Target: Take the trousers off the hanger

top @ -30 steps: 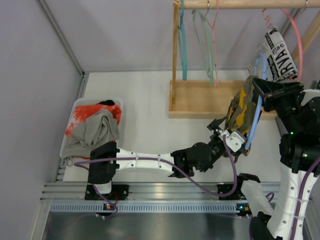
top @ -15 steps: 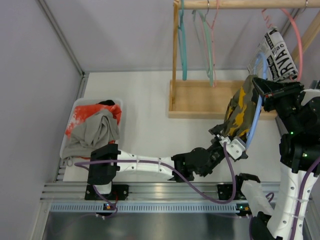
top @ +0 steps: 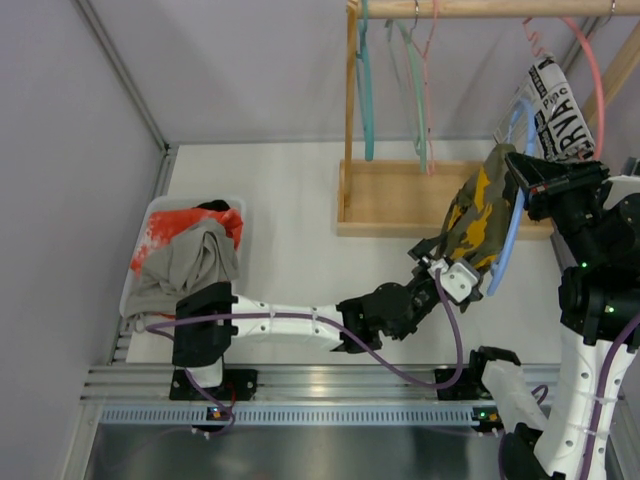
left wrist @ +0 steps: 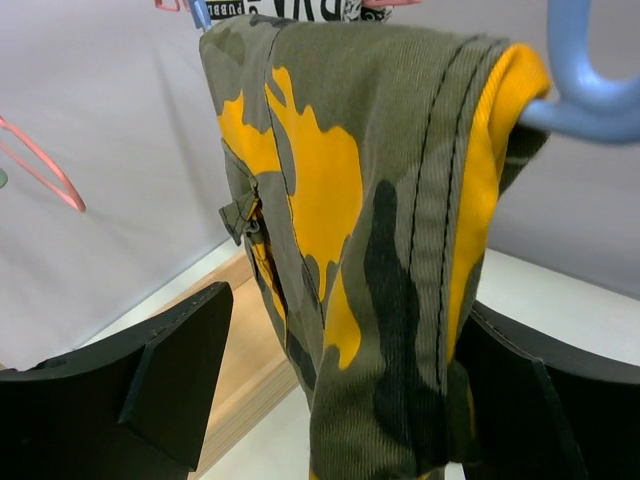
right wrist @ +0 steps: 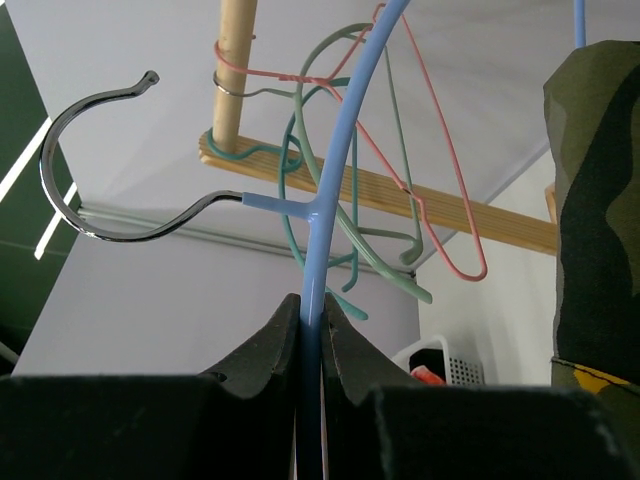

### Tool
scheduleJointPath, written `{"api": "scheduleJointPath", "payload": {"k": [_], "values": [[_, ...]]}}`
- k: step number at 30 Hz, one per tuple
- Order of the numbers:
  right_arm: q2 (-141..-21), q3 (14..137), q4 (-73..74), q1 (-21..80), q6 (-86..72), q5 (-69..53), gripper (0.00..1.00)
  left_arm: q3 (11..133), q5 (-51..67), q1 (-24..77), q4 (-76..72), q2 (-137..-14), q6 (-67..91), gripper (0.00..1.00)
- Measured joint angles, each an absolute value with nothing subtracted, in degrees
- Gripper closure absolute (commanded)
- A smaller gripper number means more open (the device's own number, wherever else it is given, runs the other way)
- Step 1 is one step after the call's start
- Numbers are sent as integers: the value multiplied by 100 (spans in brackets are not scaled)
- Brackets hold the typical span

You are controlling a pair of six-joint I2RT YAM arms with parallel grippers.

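Since half a second ago, the left gripper (top: 438, 258) has slid a little toward 10 o'clock. The soft camouflage trousers in olive, yellow and black (top: 478, 205) now lean more that way too. The right gripper (top: 522, 172) has not moved.

The top view does not show how far the pincers are open, but the wrist views do. In the left wrist view, the left gripper (left wrist: 335, 385) is wide open. The camouflage trousers (left wrist: 350, 200) hang down between its two black fingers (left wrist: 160, 385), draped over the thin blue plastic hanger (left wrist: 590, 70). In the right wrist view, the right gripper (right wrist: 312, 318) is pinched tight on the blue plastic hanger (right wrist: 335, 170), below its shiny hook.

The plain grey trousers (top: 185, 265) lie in the white plastic basket (top: 152, 212) at 9 o'clock. Bare white table (top: 290, 230) lies between the basket and the wooden rack (top: 395, 205). The rack's base is near the left gripper, at its 12 o'clock.
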State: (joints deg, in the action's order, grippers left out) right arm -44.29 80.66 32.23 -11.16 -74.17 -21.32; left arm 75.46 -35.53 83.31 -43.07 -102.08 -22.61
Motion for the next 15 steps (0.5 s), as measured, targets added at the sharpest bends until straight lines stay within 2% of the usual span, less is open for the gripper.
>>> {"api": "scheduleJointPath", "payload": {"k": [15], "values": [[-4434,8066,3223,-1116,-7456,-2252,100,6984,-3540,8331,-4309,-9786,-2423,14]]}}
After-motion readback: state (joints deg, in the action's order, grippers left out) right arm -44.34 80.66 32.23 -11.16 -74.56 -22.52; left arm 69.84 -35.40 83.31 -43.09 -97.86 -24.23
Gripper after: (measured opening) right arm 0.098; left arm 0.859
